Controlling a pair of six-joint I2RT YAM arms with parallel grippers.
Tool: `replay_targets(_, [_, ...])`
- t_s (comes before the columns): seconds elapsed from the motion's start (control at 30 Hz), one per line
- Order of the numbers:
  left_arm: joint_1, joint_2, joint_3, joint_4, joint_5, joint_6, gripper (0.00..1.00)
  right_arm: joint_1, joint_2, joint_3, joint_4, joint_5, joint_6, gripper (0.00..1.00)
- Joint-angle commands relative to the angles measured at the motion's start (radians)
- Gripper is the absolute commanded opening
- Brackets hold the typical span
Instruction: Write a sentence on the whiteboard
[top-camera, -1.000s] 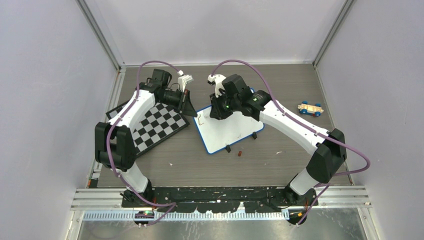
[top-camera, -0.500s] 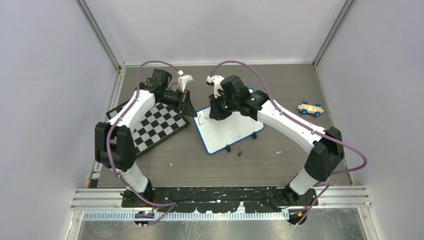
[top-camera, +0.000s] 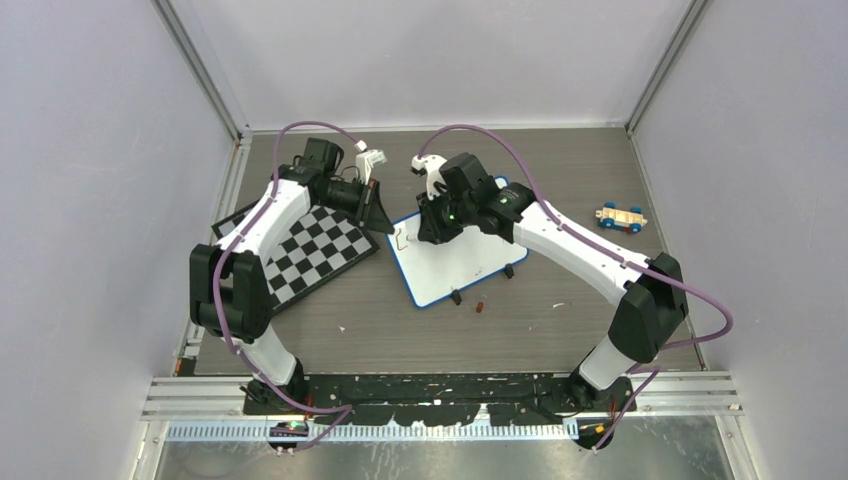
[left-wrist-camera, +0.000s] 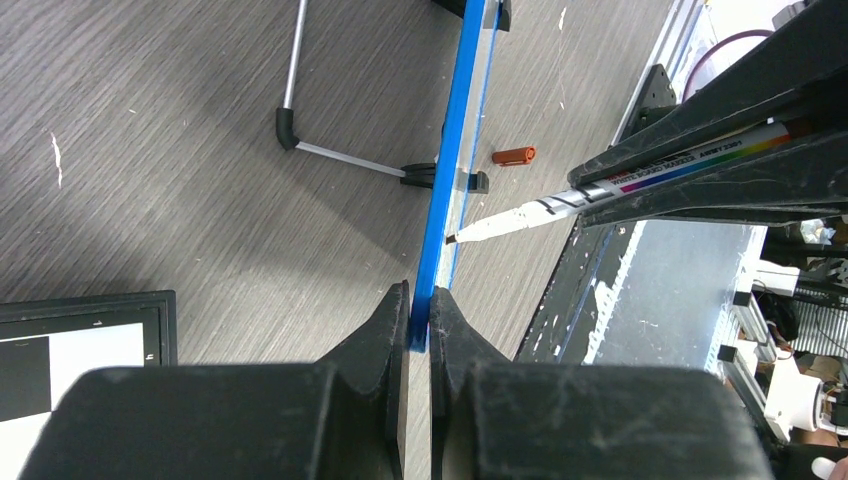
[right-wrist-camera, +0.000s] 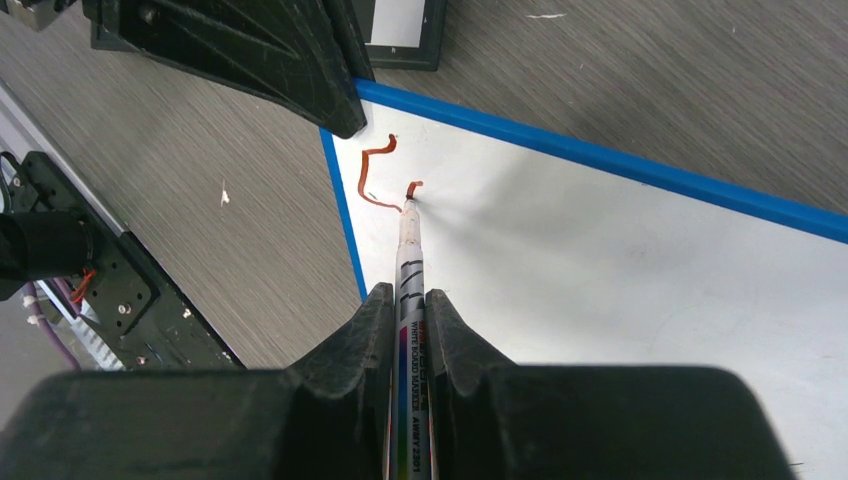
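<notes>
From above, the right arm's wrist covers the far part of the whiteboard (top-camera: 470, 265), but the marker tip pokes out at its left, and the writing shows there only as a faint mark near the board's left edge. The left wrist view meets the board edge-on, a thin blue line, and its face cannot be seen. The right wrist view cuts the board off at right and below. The board lies in the middle of the surface (top-camera: 400, 340), turned at an angle, white with a blue frame and small black clip feet. It may be raised a little at the gripped corner, but that is hard to judge. The sentence (right-wrist-camera: 375, 175) is so far two short brownish-red strokes, a curved one and a small hook, too little to read. The left pincer (left-wrist-camera: 420, 300) is closed narrowly on the blue frame at the corner beside the strokes. The right pincer (right-wrist-camera: 405, 300) clamps a marker (right-wrist-camera: 410, 250), its tip touching the hook. The strokes sit close to the left frame, and the white face lies open to the right. A chessboard (top-camera: 315, 250) lies just left, a cap (top-camera: 481, 307) near the front edge, and a toy car (top-camera: 621, 218) well apart at right.
</notes>
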Motion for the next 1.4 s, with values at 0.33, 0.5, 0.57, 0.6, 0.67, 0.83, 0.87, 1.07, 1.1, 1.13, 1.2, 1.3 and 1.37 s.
replay_targets(0.33, [-0.007, -0.023, 0.028, -0.025, -0.021, 0.009, 0.00, 0.001, -0.048, -0.030, -0.002, 0.039, -0.043, 0.00])
replay_targets(0.5, [-0.008, -0.023, 0.030, -0.024, -0.018, 0.008, 0.00, -0.010, -0.057, -0.017, -0.012, 0.068, -0.045, 0.00])
replay_targets(0.57, [-0.008, -0.022, 0.030, -0.024, -0.018, 0.009, 0.00, -0.012, -0.057, -0.006, -0.012, 0.079, -0.042, 0.00])
replay_targets(0.6, [-0.009, -0.022, 0.031, -0.024, -0.018, 0.009, 0.00, -0.012, -0.056, 0.000, -0.012, 0.081, -0.042, 0.00])
replay_targets(0.67, [-0.010, -0.023, 0.030, -0.024, -0.017, 0.008, 0.00, -0.013, -0.053, 0.012, -0.008, 0.087, -0.039, 0.00])
replay_targets(0.83, [-0.012, -0.023, 0.028, -0.022, -0.018, 0.009, 0.00, -0.013, -0.037, 0.034, 0.003, 0.096, -0.027, 0.00])
replay_targets(0.87, [-0.012, -0.024, 0.028, -0.022, -0.017, 0.009, 0.00, -0.013, -0.035, 0.036, 0.007, 0.097, -0.022, 0.00])
replay_targets(1.07, [-0.013, -0.025, 0.030, -0.022, -0.017, 0.008, 0.00, -0.012, -0.024, 0.053, 0.016, 0.096, -0.012, 0.00])
replay_targets(1.1, [-0.013, -0.022, 0.030, -0.022, -0.017, 0.008, 0.00, -0.011, -0.019, 0.055, 0.016, 0.091, -0.010, 0.00])
replay_targets(1.13, [-0.014, -0.023, 0.030, -0.023, -0.017, 0.009, 0.00, -0.011, -0.016, 0.057, 0.016, 0.089, -0.006, 0.00])
replay_targets(1.2, [-0.013, -0.023, 0.030, -0.023, -0.017, 0.009, 0.00, -0.009, -0.014, 0.058, 0.018, 0.086, -0.002, 0.00])
replay_targets(1.3, [-0.013, -0.023, 0.028, -0.022, -0.017, 0.011, 0.00, -0.006, -0.006, 0.062, 0.022, 0.073, 0.002, 0.00])
replay_targets(1.37, [-0.014, -0.023, 0.028, -0.023, -0.017, 0.010, 0.00, 0.004, 0.000, 0.065, 0.020, 0.072, 0.002, 0.00])
